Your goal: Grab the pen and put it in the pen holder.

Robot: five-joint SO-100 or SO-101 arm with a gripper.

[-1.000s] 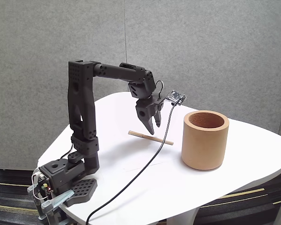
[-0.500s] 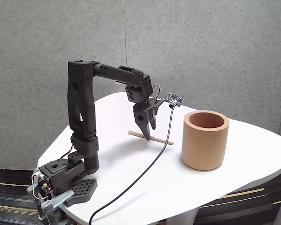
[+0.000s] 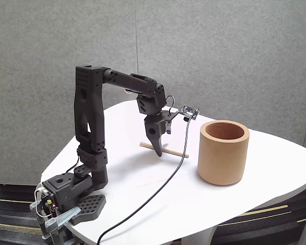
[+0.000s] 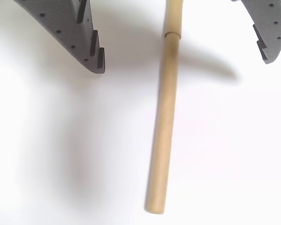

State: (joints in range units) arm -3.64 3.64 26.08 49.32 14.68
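The pen (image 3: pixel 168 150) is a thin tan stick lying flat on the white table (image 3: pixel 275 168), left of the pen holder (image 3: pixel 224 151), a wide tan cup standing upright. My black gripper (image 3: pixel 158 151) points down with its tips at the pen's left part. In the wrist view the gripper (image 4: pixel 183 66) is open, one finger (image 4: pixel 84 37) on each side of the pen (image 4: pixel 164 122), which runs between them without being touched.
A black cable (image 3: pixel 153 194) runs from the wrist camera across the table toward the front edge. The arm's base (image 3: pixel 71 196) is clamped at the table's front left corner. A grey partition wall stands behind.
The gripper has moved left and come down from above the pen until its tips straddle the pen. The pen and the cup have not moved.
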